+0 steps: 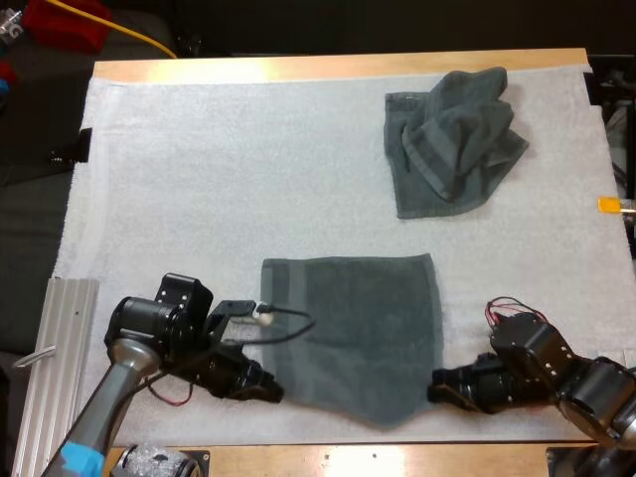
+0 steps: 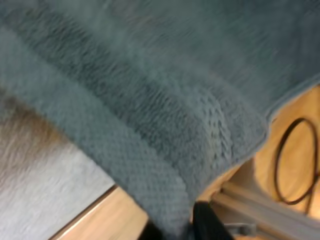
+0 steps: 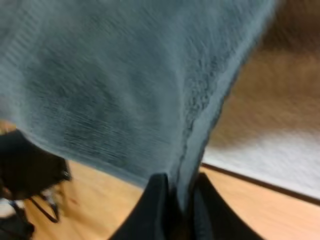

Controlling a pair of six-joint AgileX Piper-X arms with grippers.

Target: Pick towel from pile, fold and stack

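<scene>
We are pinching the spread towel at both corners of its near edge. Our left gripper is clamping the near left corner and our right gripper the near right one. In the right wrist view the black fingers are pressing the hem from both sides, and in the left wrist view the corner is running down into the fingers. The rest of the towel is lying away from both grippers, toward its own far edge, on the white mat. We are judging the fold as a carry of the near edge straight over to the far edge, neither arm being nearer. The crumpled towel is sitting beyond the spread towel's far right corner, apart from it.
</scene>
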